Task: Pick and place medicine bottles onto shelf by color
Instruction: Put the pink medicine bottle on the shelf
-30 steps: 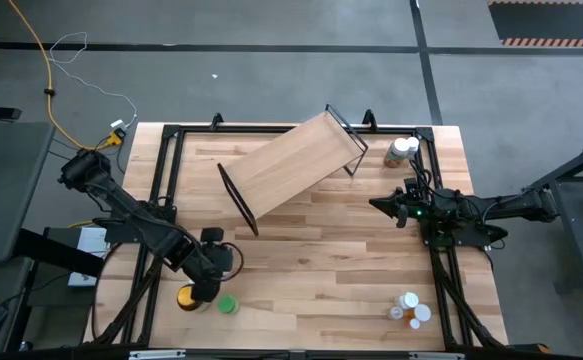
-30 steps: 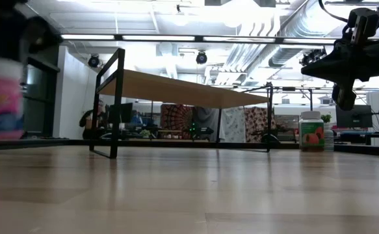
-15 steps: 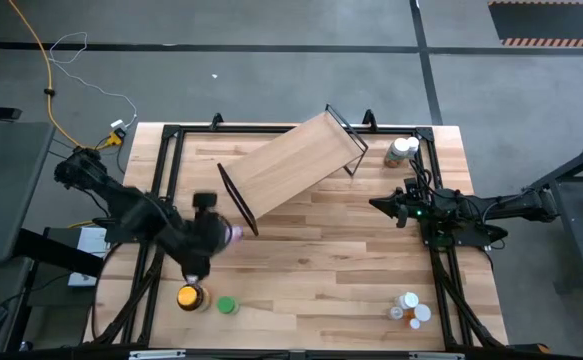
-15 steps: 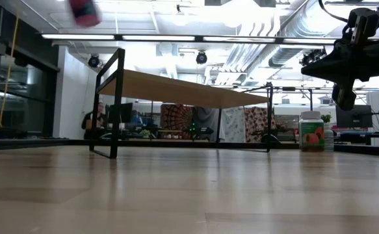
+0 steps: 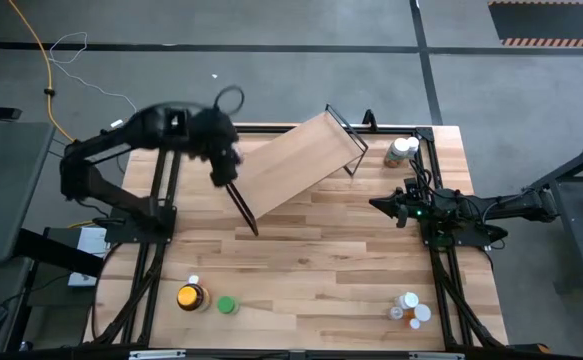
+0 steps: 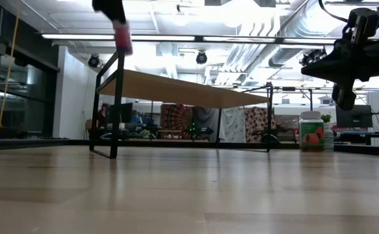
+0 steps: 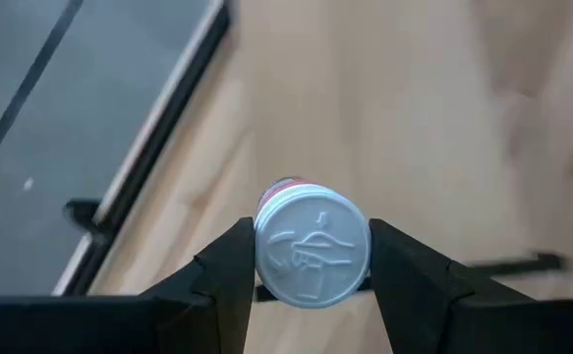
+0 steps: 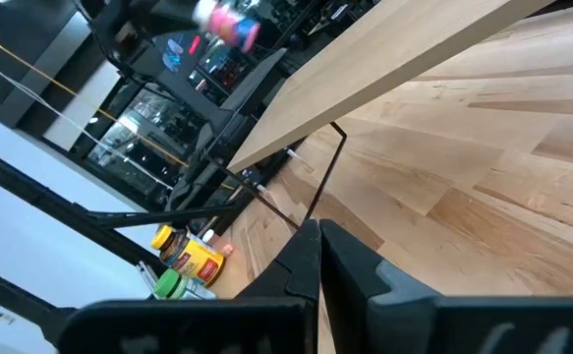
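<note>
From above, I see my left gripper (image 5: 223, 160) over the shelf (image 5: 296, 160) at its left end. Low view: pink bottle (image 6: 122, 36) hangs high above the board. Left wrist: fingers clamp the bottle; it could tip if released early. Right gripper (image 5: 396, 207) waits, fingers together.

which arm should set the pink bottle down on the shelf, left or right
Left. Its end effector already grips the pink bottle above the shelf end. The right end effector waits beside the shelf's other end, holding nothing.
</note>
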`<state>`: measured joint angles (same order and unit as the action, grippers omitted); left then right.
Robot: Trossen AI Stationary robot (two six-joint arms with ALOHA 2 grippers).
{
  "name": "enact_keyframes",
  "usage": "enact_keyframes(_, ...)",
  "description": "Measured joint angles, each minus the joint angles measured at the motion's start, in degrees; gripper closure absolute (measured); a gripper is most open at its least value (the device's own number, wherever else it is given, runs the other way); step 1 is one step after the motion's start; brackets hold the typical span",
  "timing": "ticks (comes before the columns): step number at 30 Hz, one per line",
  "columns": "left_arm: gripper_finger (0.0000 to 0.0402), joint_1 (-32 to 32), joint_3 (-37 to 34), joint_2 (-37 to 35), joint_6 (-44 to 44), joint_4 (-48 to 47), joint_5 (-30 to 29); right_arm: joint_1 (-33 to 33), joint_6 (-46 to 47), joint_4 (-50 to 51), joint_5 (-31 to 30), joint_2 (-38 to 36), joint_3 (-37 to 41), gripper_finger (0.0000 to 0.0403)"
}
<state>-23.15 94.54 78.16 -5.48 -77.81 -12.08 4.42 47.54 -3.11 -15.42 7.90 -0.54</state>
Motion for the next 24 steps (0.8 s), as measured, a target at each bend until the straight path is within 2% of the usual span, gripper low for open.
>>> enact_keyframes(4, 0.0243, -7.1, 0.0, 1.1, 2.8, -0.1, 6.6, 0.0, 0.0, 0.0, 0.0, 0.0, 0.0, 0.0402)
enact_keyframes(7, 0.0243, -9.6, 0.0, 2.3, 3.6, -0.7, 9.2, 0.0, 0.0, 0.0, 0.0, 0.0, 0.0, 0.0402)
enact_keyframes(12, 0.0243, -10.1, -0.4, 3.5, 3.8, -0.9, 9.8, 0.0, 0.0, 0.0, 0.0, 0.0, 0.0, 0.0402)
enact_keyframes(20, 0.0243, -9.7, -6.8, 3.4, 3.4, 4.3, 10.3, 0.0, 0.0, 0.0, 0.0, 0.0, 0.0, 0.0402)
enact_keyframes(24, 0.0243, -9.7, -8.3, 3.4, 3.8, 5.8, 12.9, 0.0, 0.0, 0.0, 0.0, 0.0, 0.0, 0.0402)
